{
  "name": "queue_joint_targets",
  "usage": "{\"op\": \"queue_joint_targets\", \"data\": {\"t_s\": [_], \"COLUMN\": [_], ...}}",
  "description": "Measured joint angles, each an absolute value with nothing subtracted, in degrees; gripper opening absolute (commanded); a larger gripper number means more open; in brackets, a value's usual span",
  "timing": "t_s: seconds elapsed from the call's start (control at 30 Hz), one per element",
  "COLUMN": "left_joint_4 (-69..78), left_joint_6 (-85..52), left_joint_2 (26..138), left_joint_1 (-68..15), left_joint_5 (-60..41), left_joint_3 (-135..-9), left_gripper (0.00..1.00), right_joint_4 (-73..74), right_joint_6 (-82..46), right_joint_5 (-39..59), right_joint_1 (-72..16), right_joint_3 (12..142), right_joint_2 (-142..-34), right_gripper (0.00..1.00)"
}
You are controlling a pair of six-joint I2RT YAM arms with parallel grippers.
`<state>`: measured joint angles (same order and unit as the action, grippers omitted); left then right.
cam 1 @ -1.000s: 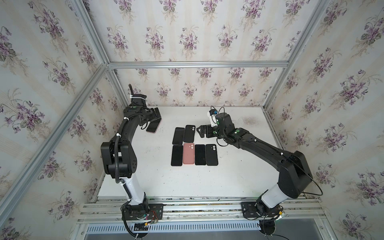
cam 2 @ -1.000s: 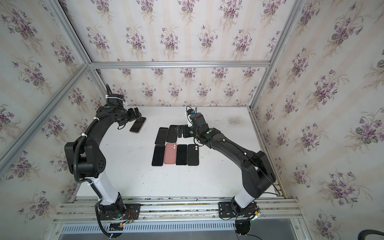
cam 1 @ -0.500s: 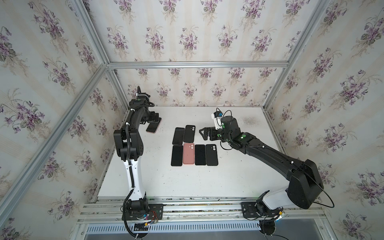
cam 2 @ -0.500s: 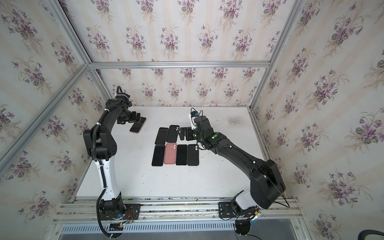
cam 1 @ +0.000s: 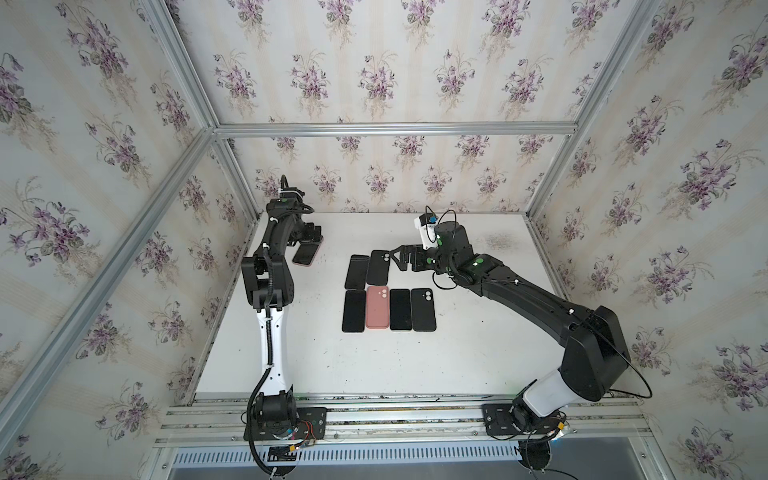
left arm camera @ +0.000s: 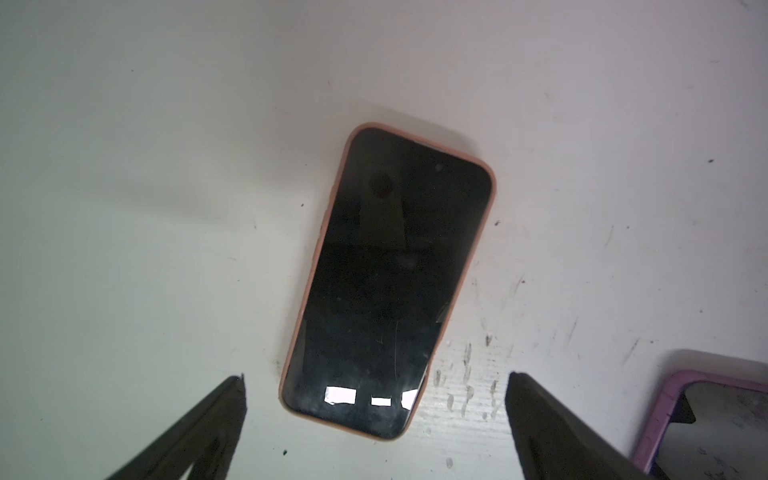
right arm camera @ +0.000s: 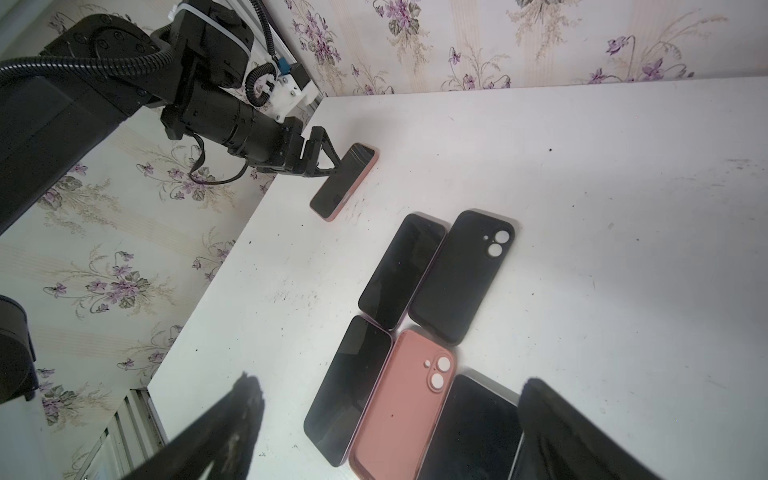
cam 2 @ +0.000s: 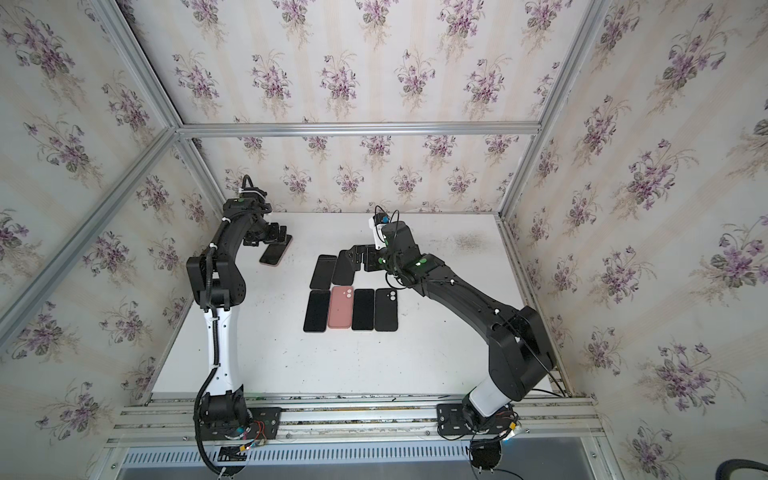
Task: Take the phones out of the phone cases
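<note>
The left end effector (left arm camera: 376, 376) hangs released, its two dark fingers spread wide to either side of one short end of the phone (left arm camera: 390, 282) and gripping nothing. The phone lies flat and face up on the white tabletop (cam 1: 457, 365), near its far left corner, well apart from the other handsets. Its black glass is dusty and throws back bright patches of light. It sits inside the salmon-pink case (left arm camera: 300, 316), whose thin rim shows all round the screen. Beside it, a purple case (left arm camera: 665, 411) peeks in at the edge of the left wrist view.

The right end effector (right arm camera: 390, 384) is released too, held above the middle of the tabletop with nothing between its fingers. Beneath it lie neat rows: dark phones face up, an empty pink case (cam 1: 377, 306) and two black cases (cam 1: 377, 268) lying back up.
</note>
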<state>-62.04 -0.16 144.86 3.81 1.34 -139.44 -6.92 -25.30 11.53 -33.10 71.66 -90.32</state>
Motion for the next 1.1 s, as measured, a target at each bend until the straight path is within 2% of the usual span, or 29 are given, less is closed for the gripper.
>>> {"op": "queue_joint_targets", "data": {"t_s": [0.77, 1.1], "left_joint_4": [-62.0, -62.0], "left_joint_6": [-0.1, 0.1], "left_joint_2": [150.2, 150.2], "left_joint_1": [3.7, 3.8], "left_joint_5": [1.7, 1.4], "left_joint_3": [-141.0, -140.8], "left_gripper": [0.99, 0.93], "right_joint_4": [-5.2, -4.5], "right_joint_6": [-28.3, -30.2], "right_joint_5": [13.9, 15.7], "right_joint_1": [-31.6, -29.3], "right_joint_3": [77.2, 77.2], "right_joint_2": [-95.5, -95.5], "right_gripper": [0.99, 0.99]}}
